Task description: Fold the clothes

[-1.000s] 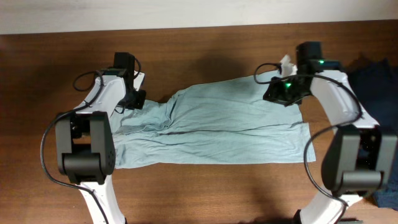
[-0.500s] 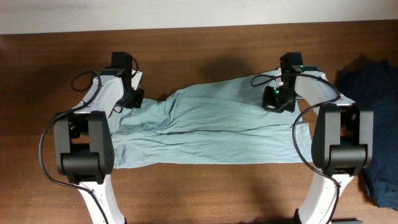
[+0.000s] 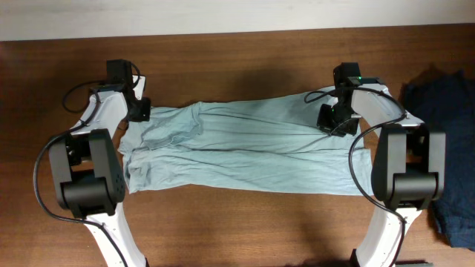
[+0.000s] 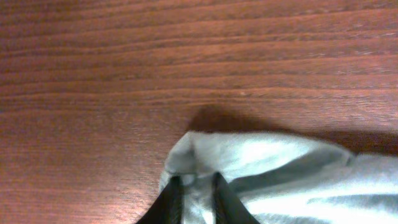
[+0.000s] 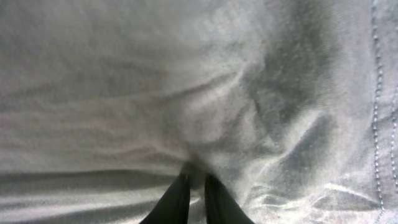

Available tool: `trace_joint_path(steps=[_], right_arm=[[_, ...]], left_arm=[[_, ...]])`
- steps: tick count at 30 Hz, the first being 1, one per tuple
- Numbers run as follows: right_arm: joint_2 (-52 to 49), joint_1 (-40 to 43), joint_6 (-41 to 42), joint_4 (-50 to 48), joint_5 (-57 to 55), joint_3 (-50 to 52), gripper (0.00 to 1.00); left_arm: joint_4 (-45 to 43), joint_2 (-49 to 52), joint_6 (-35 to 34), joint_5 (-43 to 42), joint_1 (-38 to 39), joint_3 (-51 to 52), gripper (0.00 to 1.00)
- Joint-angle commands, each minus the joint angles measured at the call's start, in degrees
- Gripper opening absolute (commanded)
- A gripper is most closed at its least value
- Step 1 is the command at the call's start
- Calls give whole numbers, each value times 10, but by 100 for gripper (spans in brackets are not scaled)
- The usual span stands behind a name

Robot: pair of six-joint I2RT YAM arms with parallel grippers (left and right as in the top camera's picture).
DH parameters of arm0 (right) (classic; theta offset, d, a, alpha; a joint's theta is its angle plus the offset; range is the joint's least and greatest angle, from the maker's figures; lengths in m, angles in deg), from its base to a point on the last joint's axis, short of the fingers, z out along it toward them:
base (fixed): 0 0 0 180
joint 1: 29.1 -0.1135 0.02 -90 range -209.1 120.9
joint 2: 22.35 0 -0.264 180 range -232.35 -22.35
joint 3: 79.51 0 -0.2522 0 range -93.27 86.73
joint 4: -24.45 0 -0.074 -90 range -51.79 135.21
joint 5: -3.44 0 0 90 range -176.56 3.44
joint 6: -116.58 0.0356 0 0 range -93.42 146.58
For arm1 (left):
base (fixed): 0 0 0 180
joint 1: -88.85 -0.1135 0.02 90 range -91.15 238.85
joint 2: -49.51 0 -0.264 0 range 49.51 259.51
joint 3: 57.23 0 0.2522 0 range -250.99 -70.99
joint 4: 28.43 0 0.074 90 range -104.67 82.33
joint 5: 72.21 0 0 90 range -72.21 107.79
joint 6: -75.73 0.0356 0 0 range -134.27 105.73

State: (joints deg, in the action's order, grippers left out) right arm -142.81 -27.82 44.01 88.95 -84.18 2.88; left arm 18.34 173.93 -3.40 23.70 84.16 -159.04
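The clothes (image 3: pixel 245 156), one pale grey-blue T-shirt, lie spread lengthwise across the brown table (image 3: pixel 237 67), wrinkled along the middle. My left gripper (image 3: pixel 141 111) sits at the shirt's far left corner. In the left wrist view its dark fingers (image 4: pixel 176 190) stand close together, with my left gripper opening to let go of the shirt (image 4: pixel 280 168). My right gripper (image 3: pixel 332 119) rests on the shirt's far right part. In the right wrist view the shirt (image 5: pixel 186 81) fills the frame, and my right gripper (image 5: pixel 196 180) has its narrow jaws nipping a small ridge of fabric.
A dark navy garment (image 3: pixel 445 111) lies heaped at the table's right edge and runs down to the lower right corner. A pale strip (image 3: pixel 237 15) runs behind the table's far edge. Both arm bases stand at the near side, left and right of the shirt.
My left gripper has moved left and drawn the shirt's far left corner with it, so the upper edge lies straighter. My right gripper came down onto the shirt and then held its place.
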Motion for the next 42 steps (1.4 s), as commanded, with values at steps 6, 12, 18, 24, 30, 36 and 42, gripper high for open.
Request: trace_joint_path(steps=[6, 12, 18, 24, 30, 36, 42], right_arm=[[75, 7, -41, 9, 49, -18, 40], [170, 7, -41, 21, 50, -38, 68], [199, 7, -45, 102, 50, -107, 70], [198, 21, -109, 138, 80, -200, 84], [181, 70, -219, 98, 128, -203, 88], [122, 108, -265, 52, 132, -203, 88], [65, 108, -308, 20, 144, -203, 88]], left_arm=[[202, 13, -6, -3, -2, -191, 39], [362, 13, -16, -59, 4, -326, 40], [481, 13, -16, -81, 18, -440, 38], [533, 13, -16, -174, 26, -596, 64], [515, 16, -16, -158, 26, -600, 71], [515, 16, -16, -151, 26, -600, 99], [516, 16, -16, -151, 26, -600, 99]])
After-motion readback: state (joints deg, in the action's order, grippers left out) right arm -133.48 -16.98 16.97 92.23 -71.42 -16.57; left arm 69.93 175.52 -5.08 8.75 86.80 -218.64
